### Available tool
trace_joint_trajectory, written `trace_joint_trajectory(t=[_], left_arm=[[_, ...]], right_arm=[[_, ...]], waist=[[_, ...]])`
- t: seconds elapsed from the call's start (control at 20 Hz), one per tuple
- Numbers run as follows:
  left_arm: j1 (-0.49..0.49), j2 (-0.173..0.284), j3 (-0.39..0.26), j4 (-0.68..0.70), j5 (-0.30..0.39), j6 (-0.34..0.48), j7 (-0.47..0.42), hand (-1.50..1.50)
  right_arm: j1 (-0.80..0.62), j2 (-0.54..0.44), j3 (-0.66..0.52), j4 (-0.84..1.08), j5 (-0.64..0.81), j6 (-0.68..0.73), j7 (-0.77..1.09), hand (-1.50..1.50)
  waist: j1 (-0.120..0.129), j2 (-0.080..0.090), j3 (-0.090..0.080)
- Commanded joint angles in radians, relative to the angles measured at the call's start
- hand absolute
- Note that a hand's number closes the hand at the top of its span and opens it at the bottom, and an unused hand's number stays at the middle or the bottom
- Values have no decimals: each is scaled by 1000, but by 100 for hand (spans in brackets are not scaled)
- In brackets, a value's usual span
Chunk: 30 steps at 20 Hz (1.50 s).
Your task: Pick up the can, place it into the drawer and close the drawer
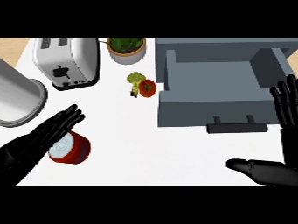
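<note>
1. Nearest on the right, the right robot hand stands open with fingers straight and pointing far, thumb spread toward the left. It holds nothing and sits just right of the drawer's front, most likely resting, though it is also well placed to push the drawer shut later.

2. Nearest on the left, the left robot hand reaches in over the can, its fingers straight and close together, lying across the can's pale top. Nothing is curled round the can yet, so I judge the pick-up is only beginning; the hand needs to wrap the can's side before any lift.

3. The can stands upright on the white bench, red-walled, at the near left, well apart from the drawer. It will have to be carried rightward and farther away across bare bench.

4. The grey drawer is pulled out toward the near side, its handle facing the robot and its inside showing bare, ready to receive the can.

5. Between can and drawer, farther off, lie a small green vegetable and a red one. They sit near the carrying path, so a low sweep could nudge them.

6. Far left, a large metal cylinder and a toaster crowd the left arm's side, while a potted plant stands at the far edge; these leave the rightward route the freer one.
</note>
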<state>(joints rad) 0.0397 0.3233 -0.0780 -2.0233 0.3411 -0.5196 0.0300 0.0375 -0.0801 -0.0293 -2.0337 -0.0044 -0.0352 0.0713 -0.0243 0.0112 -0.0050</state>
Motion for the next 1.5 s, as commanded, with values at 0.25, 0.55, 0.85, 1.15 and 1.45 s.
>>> trace_joint_trajectory(t=[0.25,0.55,0.85,1.15,1.45], left_arm=[[22,412,268,247,455,-472,-47,-150],[13,478,312,393,517,-598,-55,-150],[19,550,338,508,604,-679,-37,-150],[-10,637,195,558,816,-582,82,-150],[-64,646,100,557,915,-515,177,-150]], right_arm=[[91,-14,-96,-59,-51,-32,123,-150],[236,-58,-216,-60,-198,108,14,-150],[287,-53,-254,-60,-216,155,-24,-150],[345,-90,-353,-103,-323,227,-8,-150],[386,-57,-372,-94,-336,279,-47,-150]], waist=[[16,-11,4],[16,-12,6],[21,-12,5],[14,-12,6],[15,-12,6]])
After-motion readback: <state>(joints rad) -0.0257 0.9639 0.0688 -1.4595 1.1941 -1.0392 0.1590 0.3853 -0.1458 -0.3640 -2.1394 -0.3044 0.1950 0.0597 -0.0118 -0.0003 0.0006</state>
